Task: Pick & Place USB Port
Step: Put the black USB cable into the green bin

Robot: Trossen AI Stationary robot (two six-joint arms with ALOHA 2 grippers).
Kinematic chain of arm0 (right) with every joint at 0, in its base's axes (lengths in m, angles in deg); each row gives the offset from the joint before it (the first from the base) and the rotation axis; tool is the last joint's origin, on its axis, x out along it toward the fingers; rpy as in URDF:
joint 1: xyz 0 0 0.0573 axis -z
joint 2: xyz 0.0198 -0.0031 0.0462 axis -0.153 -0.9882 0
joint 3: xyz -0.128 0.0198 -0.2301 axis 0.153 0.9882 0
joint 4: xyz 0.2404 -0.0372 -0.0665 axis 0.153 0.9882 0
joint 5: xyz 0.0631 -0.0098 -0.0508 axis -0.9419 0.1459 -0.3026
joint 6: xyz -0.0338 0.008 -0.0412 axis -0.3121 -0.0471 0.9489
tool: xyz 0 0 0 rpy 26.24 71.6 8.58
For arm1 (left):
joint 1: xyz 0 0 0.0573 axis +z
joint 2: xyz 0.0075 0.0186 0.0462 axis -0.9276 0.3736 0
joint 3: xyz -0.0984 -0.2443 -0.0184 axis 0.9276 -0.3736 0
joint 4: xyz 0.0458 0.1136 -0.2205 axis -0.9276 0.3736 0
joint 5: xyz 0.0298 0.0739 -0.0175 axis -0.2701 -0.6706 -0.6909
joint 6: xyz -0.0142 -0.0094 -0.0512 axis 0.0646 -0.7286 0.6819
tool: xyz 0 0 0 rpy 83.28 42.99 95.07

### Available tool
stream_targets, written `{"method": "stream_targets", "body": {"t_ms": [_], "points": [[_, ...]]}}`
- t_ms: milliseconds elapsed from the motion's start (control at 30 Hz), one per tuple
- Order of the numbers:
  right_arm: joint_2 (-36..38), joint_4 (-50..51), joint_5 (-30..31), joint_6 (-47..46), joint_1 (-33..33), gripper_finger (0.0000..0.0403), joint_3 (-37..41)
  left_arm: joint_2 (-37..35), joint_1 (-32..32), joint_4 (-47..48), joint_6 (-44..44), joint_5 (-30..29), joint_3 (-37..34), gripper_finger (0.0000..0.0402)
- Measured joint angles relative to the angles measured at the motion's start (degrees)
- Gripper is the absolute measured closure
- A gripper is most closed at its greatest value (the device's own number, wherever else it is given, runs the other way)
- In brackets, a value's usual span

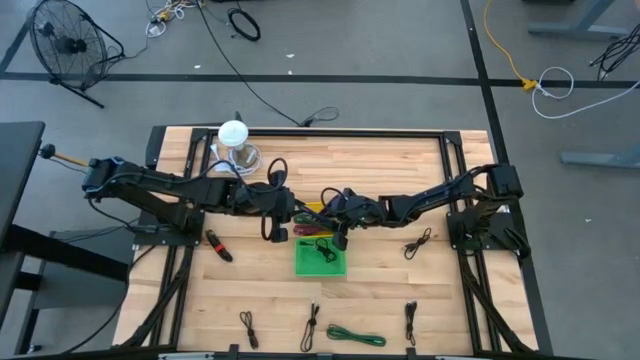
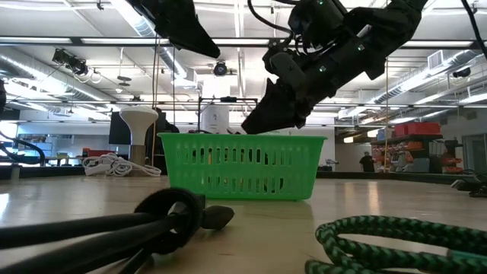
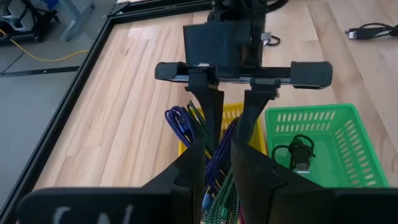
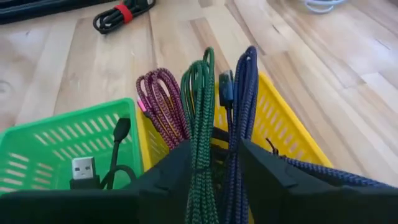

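Place step: your right gripper (image 4: 214,163) had jaws apart around cables (image 4: 202,106) in the yellow basket (image 4: 283,127); left gripper's (image 3: 217,146) jaws: part open. Next, open further, then back away, leaving the cables in the yellow basket.

Seen from overhead, the high view looks straight down on the whole table (image 1: 400,290) and both arms. The low view sits at tabletop height, close to the green basket (image 2: 240,166), facing level into the room behind. Each wrist view looks forward past its own fingers, close above the yellow basket (image 4: 292,134). All four views share the green basket at the table's middle.
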Motion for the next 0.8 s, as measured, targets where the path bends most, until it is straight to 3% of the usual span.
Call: {"method": "stream_targets", "body": {"t_ms": [233, 467, 633, 800], "points": [[5.0, 0.3, -2.3, 1.2, 0.1, 0.0241, 0.0, 0.0, -0.2, 0.3, 0.6, 0.9, 0.0, 0.0319], [13.3, 11.4, -7.0, 0.0, -1.1, 0.0248, 0.0, 0.0, -4.1, 6.3, 5.8, 11.6, 0.0, 0.0319], [16.8, 14.9, -7.7, -0.4, -3.5, 0.0252, 0.0, 0.0, -9.9, 16.5, 13.2, 11.3, 0.0, 0.0319], [17.5, 15.0, -7.6, -0.3, -5.1, 0.0252, 0.0, 0.0, -17.2, 26.1, 21.1, 7.3, 0.0, 0.0319]]}}
